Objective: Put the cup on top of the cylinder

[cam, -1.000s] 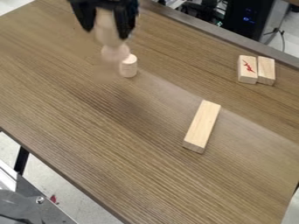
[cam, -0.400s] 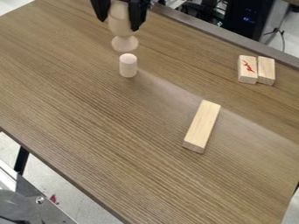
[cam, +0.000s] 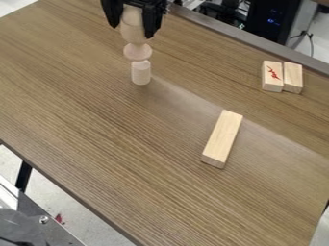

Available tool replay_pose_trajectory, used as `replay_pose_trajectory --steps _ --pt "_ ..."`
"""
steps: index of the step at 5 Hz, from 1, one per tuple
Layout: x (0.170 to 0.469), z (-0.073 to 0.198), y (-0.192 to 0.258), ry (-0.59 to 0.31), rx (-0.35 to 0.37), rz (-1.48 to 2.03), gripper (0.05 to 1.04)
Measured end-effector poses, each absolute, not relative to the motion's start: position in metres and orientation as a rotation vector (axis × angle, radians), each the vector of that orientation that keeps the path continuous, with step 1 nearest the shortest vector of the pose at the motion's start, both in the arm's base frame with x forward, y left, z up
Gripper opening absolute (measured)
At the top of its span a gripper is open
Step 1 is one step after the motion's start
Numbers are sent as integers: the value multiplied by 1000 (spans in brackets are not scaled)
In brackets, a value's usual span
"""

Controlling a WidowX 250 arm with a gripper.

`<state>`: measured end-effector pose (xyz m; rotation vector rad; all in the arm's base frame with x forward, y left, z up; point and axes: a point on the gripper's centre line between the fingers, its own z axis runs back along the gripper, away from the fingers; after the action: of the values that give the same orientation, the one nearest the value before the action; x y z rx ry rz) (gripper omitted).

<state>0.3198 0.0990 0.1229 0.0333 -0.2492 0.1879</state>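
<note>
At the top left of the view hangs my black gripper [cam: 133, 30], its two fingers shut on the bowl of the pale wooden cup [cam: 133, 26]. The cup is upright, with its round foot pointing down. Right below the foot a small wooden cylinder [cam: 141, 73] stands upright on the table. In the view the foot's lower edge meets the cylinder's top and hides part of it; whether they touch I cannot tell.
A long wooden block [cam: 222, 138] lies right of centre on the brown table [cam: 116, 158]. Two short blocks stand side by side near the far right edge, the left one [cam: 272, 76] with red marks, the other [cam: 293, 78] plain.
The gripper, holding the cup, has moved right from its place a second ago. Since the later earlier frame, the cup's foot has shifted slightly down in the view to the cylinder's top.
</note>
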Motion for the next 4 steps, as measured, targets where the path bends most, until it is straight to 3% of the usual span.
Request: replay_pose_trajectory --steps 4 --pt "318 102 99 -225 36 192 876"
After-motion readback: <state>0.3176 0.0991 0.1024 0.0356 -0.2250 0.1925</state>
